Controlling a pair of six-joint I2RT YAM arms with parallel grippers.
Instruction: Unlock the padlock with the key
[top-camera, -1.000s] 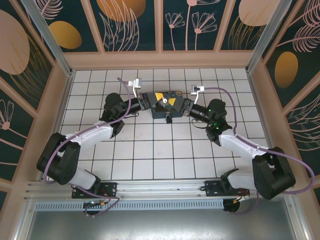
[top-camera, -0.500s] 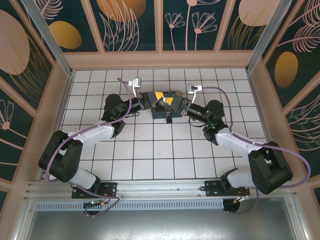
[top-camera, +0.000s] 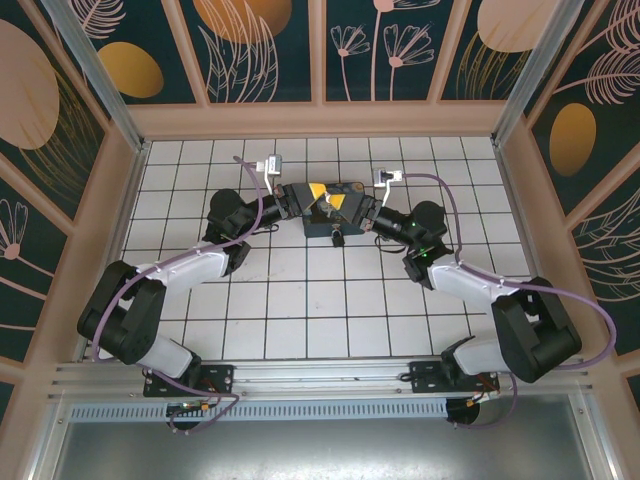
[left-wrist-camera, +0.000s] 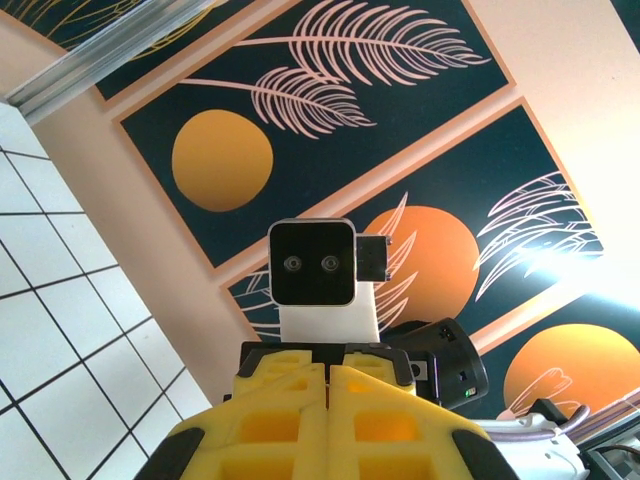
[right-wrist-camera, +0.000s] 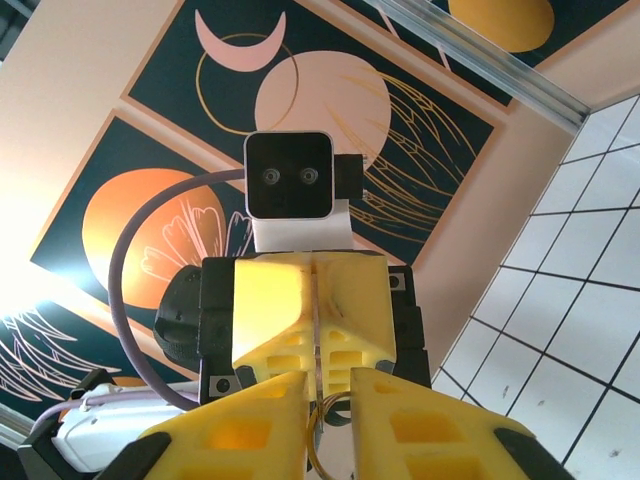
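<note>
Left gripper (left-wrist-camera: 328, 400): yellow fingers pressed flat together, nothing to be seen between them. Right gripper (right-wrist-camera: 328, 410): fingers nearly together, with a thin brassy wire (right-wrist-camera: 318, 425) in the slit, possibly a key ring; pinched or loose, cannot tell. Padlock (top-camera: 338, 237): probably the small dark piece at 6 o'clock of the box (top-camera: 350, 190), between the two wrists.

Best to steady the lock body, line the key up with the keyway, push fully home, then turn gently.

From overhead: box and both arms converging at 12 o'clock. From the right wrist: the slit and wire, too fine to make out overhead.
</note>
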